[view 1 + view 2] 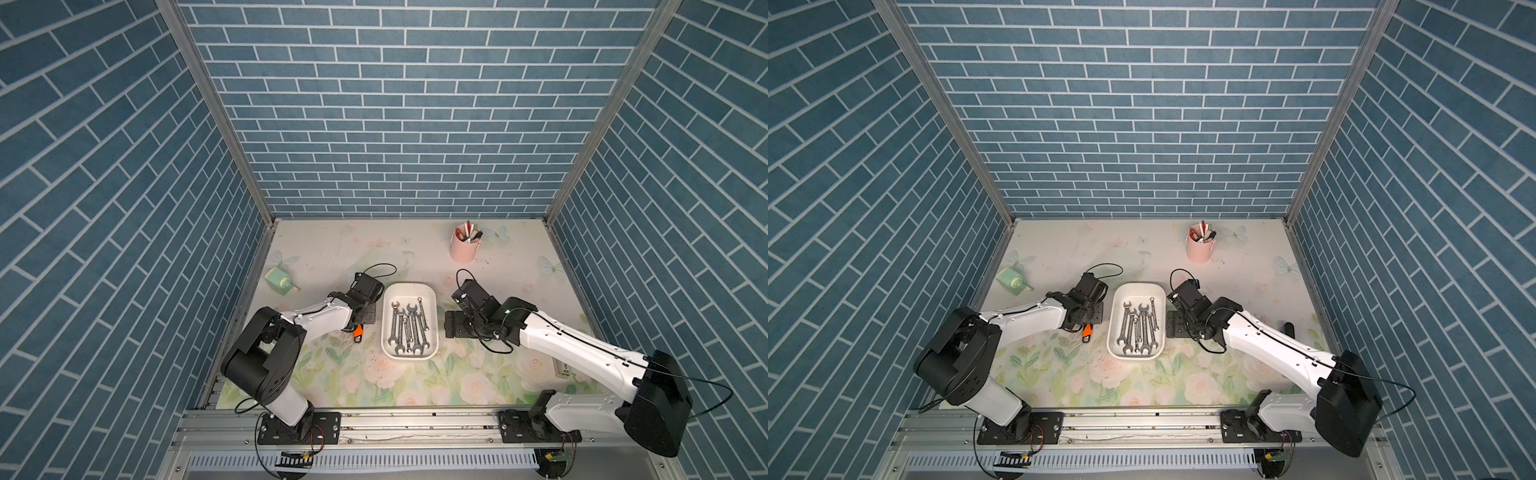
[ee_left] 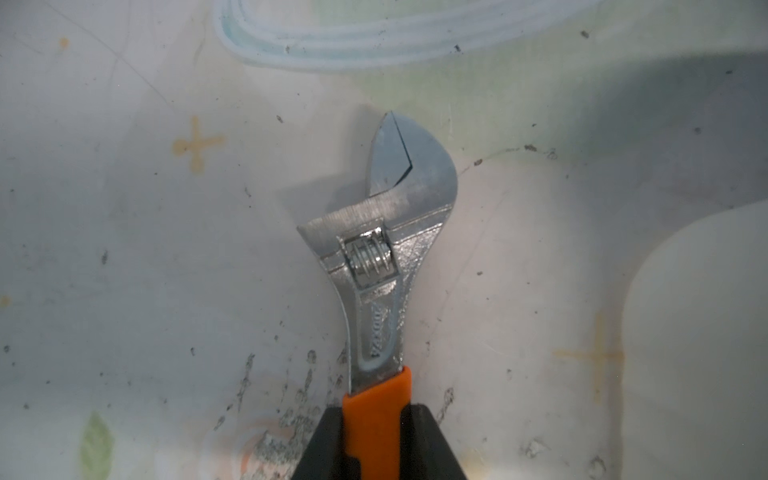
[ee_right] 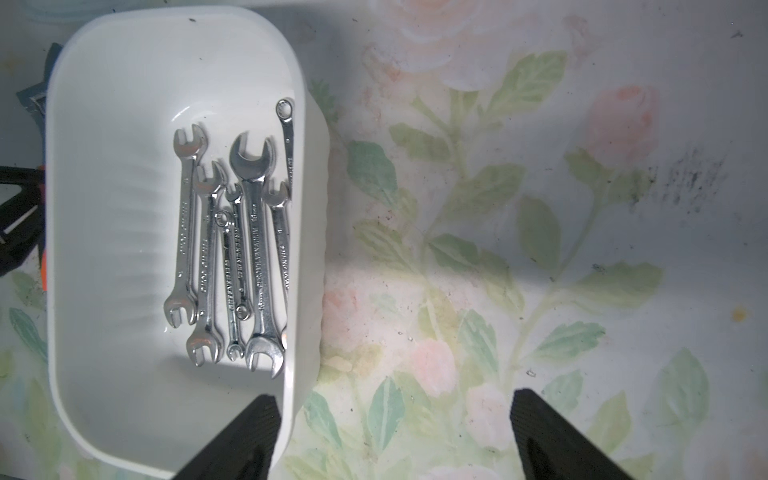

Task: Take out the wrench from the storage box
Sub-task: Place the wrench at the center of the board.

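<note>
Several small wrenches (image 3: pixel 257 232) lie in the white storage box (image 3: pixel 108 232) on the worktop (image 1: pixel 332 249). The left jaws pinch the orange handle of a bigger wrench (image 2: pixel 376 266), outside the box, just beside its left side. The right jaws are spread wide near the box's right side.

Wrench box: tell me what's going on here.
The left gripper is shut on an adjustable wrench, gripping its orange handle, over the table beside the white box. Several smaller wrenches lie inside the box. The right gripper hangs open at the box's opposite side, holding nothing.
</note>
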Robot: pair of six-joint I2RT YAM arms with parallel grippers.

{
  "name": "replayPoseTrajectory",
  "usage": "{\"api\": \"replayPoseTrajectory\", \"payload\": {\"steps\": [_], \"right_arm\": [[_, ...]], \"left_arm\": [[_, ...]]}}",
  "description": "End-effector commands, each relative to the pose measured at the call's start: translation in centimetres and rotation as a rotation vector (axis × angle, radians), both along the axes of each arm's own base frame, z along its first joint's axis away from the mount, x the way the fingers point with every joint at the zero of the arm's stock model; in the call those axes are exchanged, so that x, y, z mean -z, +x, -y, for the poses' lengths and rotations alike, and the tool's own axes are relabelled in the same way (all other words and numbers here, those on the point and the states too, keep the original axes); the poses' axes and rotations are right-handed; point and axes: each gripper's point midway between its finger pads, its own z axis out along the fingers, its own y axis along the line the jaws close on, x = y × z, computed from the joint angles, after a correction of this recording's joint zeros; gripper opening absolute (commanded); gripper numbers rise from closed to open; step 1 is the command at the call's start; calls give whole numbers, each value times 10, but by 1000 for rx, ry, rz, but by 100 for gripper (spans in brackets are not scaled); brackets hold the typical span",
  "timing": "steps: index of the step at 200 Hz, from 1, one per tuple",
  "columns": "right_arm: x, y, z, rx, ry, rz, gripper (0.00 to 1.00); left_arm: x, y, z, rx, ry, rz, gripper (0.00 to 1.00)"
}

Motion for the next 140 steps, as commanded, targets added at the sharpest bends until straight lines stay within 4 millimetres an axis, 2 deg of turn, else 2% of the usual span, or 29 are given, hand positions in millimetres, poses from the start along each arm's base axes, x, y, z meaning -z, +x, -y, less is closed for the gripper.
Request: {"api": "replayPoseTrajectory", "payload": {"steps": [1, 12, 38, 58, 74, 91, 110, 122, 140], "right_arm": [[-10, 2, -10, 12, 19, 7, 91], [-13, 2, -13, 7, 16, 11, 91], [-23, 2, -20, -4, 7, 22, 91], [-32, 3, -27, -10, 13, 39, 91], [-36, 4, -32, -13, 16, 55, 91], [-40, 7, -41, -23, 23, 87, 91], [-41, 12, -54, -35, 46, 136, 91], [-40, 16, -62, -45, 61, 162, 91], [-37, 20, -75, -64, 69, 189, 90]], "left_arm": [[-2, 8, 2, -18, -22, 42, 23], [0, 7, 1, -20, -22, 36, 25], [2, 4, 2, -20, -32, 30, 38], [-2, 4, 3, -19, -48, 37, 50], [-8, 5, 3, -21, -53, 49, 64], [-24, 7, 2, -24, -60, 88, 81], [-48, 9, -2, -33, -73, 156, 94], [-65, 10, -4, -41, -88, 204, 100], [-91, 8, -9, -54, -116, 279, 100]]}}
